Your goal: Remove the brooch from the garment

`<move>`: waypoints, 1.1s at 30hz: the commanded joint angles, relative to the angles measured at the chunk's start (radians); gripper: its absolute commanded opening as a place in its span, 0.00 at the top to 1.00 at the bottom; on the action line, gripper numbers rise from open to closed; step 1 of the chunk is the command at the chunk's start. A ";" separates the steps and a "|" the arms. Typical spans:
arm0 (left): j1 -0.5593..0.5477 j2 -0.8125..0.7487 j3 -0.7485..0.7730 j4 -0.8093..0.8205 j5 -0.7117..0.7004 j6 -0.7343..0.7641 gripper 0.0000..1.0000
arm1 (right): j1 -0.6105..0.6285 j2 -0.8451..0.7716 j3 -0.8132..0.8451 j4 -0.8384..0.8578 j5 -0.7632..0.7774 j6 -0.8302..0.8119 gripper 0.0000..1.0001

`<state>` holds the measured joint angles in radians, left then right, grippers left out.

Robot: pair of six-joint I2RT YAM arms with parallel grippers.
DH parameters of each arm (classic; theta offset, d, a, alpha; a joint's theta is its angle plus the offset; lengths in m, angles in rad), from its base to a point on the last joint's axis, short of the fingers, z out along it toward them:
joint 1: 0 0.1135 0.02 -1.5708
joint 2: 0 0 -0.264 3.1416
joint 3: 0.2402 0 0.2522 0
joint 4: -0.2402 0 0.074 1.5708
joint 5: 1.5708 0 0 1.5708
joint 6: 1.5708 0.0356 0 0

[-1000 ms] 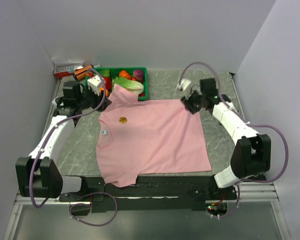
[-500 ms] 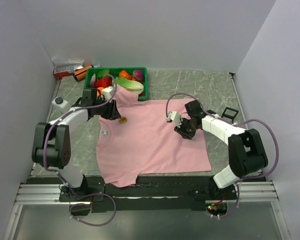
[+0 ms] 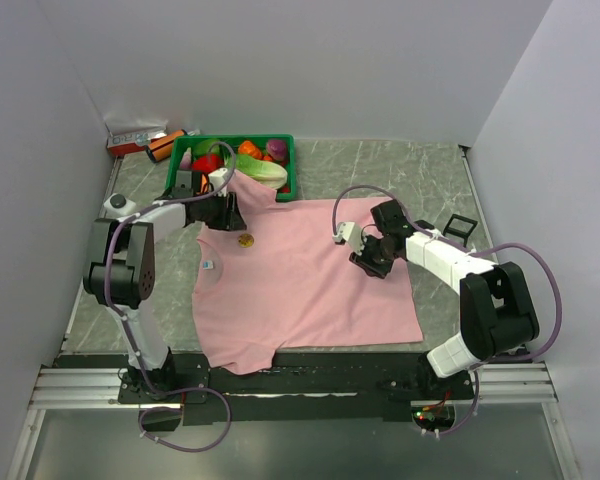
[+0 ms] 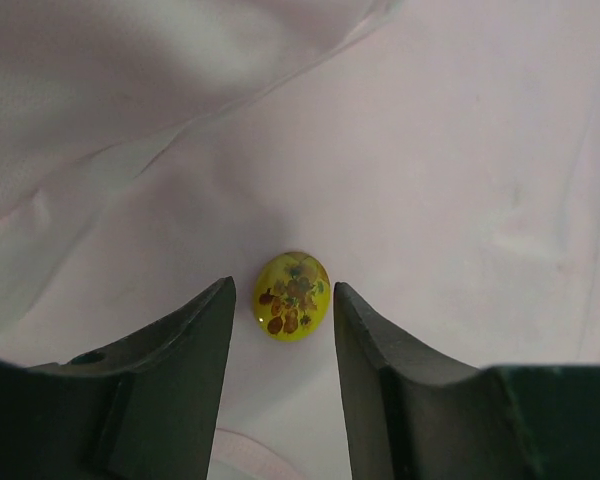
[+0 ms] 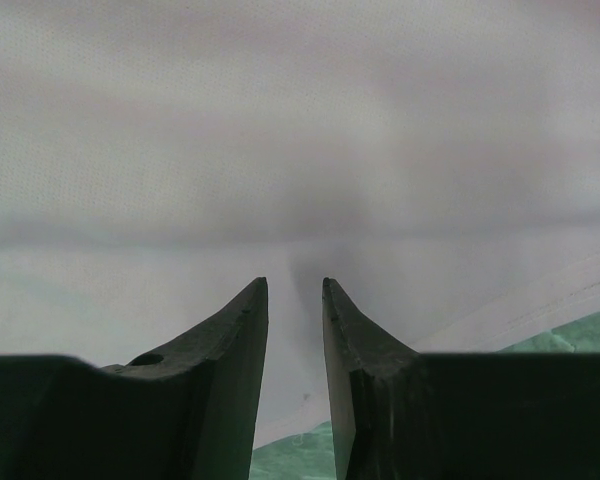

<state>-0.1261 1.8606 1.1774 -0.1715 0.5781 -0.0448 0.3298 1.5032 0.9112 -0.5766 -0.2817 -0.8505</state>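
The pink garment lies spread flat on the table. The brooch, a yellow oval with a brown flower pattern, is pinned near its collar. In the left wrist view the brooch sits right at the tips of my left gripper, whose jaws stand open on either side without touching it. From above, the left gripper reaches in low from the collar side. My right gripper rests on the garment's right part. Its jaws are open by a narrow gap, with pink cloth under and ahead of them.
A green bin of toy fruit and vegetables stands just behind the garment's collar. A red box lies at the back left corner. A small black frame-like object sits beside the right arm. Walls close in left, back and right.
Both arms came in from the garment's far corners. The left gripper has settled at the brooch, the right one on the cloth at mid right, and its jaws have narrowed.
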 commanded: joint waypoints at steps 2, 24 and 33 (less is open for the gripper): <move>-0.004 0.031 0.027 -0.039 -0.006 -0.044 0.52 | 0.009 -0.040 0.037 -0.016 -0.022 0.010 0.64; -0.037 0.022 0.031 -0.040 -0.058 -0.092 0.57 | 0.009 -0.009 0.051 -0.016 -0.033 0.011 0.65; -0.037 -0.001 0.008 -0.039 -0.052 -0.109 0.56 | 0.009 0.006 0.066 -0.023 -0.037 0.013 0.64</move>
<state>-0.1589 1.9049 1.1786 -0.2077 0.5201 -0.1307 0.3313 1.5043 0.9302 -0.5919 -0.3042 -0.8459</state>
